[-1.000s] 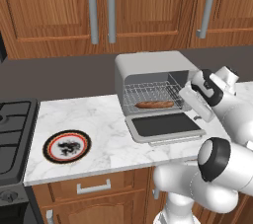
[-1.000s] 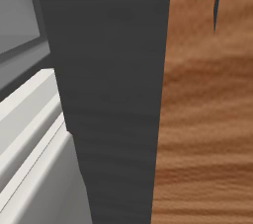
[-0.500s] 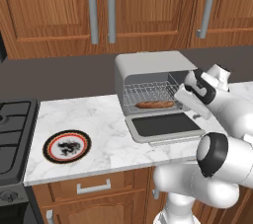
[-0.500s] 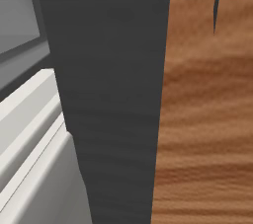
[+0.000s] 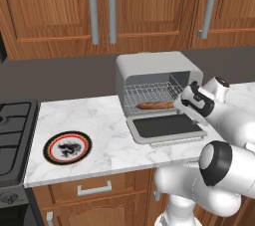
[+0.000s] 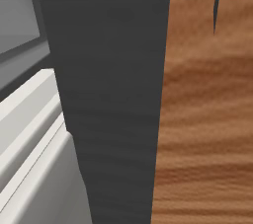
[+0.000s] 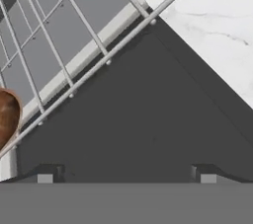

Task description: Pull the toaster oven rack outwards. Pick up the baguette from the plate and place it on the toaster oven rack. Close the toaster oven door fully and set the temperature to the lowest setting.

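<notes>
The light-grey toaster oven (image 5: 149, 63) stands on the marble counter with its door (image 5: 167, 126) folded down flat. The wire rack (image 5: 149, 93) sticks out over the door, and the golden-brown baguette (image 5: 155, 105) lies across its front. My gripper (image 5: 183, 104) hovers at the rack's right front corner, above the door, open and holding nothing. In the hand view the gripper (image 7: 126, 176) looks down on the dark door glass (image 7: 148, 119), with the rack's front bar (image 7: 106, 60) running diagonally and one end of the baguette (image 7: 6, 114) at the left edge. The plate (image 5: 67, 147) sits bare at the counter's left.
A black stove (image 5: 12, 130) borders the counter (image 5: 99, 120) on the left. Wooden wall cabinets with grey handles (image 5: 112, 8) hang above. A drawer (image 5: 93, 188) sits under the counter edge. In the right base view a dark panel (image 6: 108, 94) and a wood surface (image 6: 207, 119) stand very close.
My hand has shifted a little left and down, closer to the rack's right front corner. The jaws stayed open. Baguette, rack, door and plate have not moved.
</notes>
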